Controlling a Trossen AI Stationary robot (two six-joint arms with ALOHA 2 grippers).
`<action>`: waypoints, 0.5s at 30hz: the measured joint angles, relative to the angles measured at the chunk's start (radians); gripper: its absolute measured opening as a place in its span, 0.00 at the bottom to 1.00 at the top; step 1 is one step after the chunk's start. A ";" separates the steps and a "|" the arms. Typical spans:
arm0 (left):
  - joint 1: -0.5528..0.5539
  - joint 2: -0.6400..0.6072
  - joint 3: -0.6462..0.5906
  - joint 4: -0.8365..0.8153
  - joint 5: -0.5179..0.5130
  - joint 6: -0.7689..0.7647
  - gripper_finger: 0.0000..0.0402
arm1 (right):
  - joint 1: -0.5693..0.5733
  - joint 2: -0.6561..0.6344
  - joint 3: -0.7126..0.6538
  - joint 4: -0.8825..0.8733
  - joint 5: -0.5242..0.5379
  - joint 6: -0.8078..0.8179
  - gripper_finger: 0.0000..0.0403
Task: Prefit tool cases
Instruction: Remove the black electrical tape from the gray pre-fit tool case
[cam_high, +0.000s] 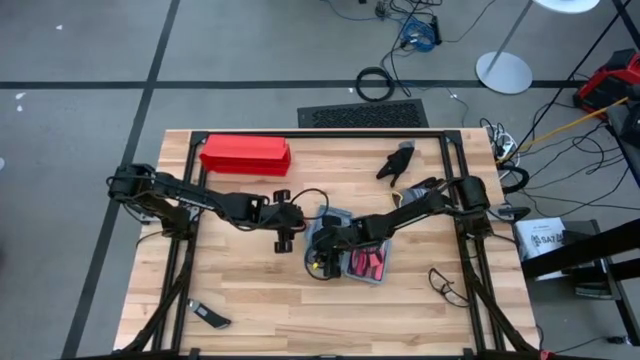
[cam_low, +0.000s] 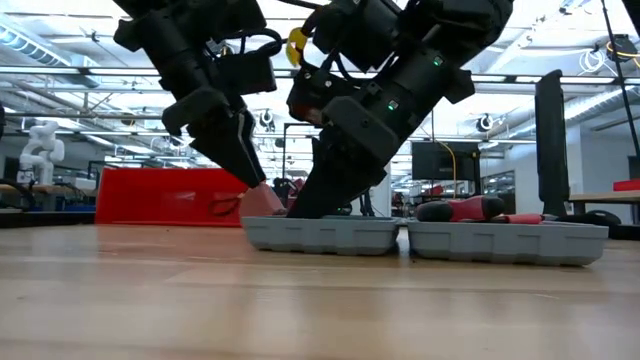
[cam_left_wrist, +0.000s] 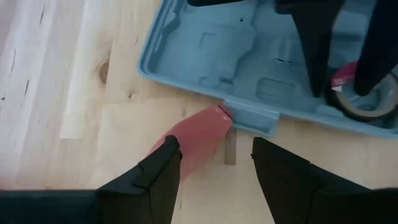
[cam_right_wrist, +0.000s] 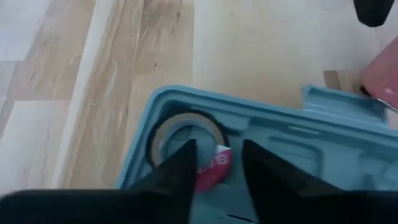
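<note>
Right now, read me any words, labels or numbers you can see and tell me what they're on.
No text can be read.
Roll of tape in the tool case: white print on its red label, too blurred.
White box right of the table: dark print, too small.
Red box: no lettering visible.

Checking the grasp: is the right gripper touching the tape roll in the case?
Cannot tell. The right wrist view shows the right gripper straddling the tape roll, contact unclear.
</note>
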 joint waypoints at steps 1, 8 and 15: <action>0.000 0.000 0.000 0.005 0.001 0.000 0.50 | 0.000 0.000 0.000 -0.004 0.001 -0.001 0.18; 0.000 0.000 -0.001 0.012 0.004 0.003 0.50 | 0.005 -0.012 -0.001 -0.019 -0.015 -0.012 0.01; 0.000 0.000 -0.001 0.014 0.004 0.002 0.50 | 0.033 -0.068 -0.006 -0.048 0.013 -0.035 0.00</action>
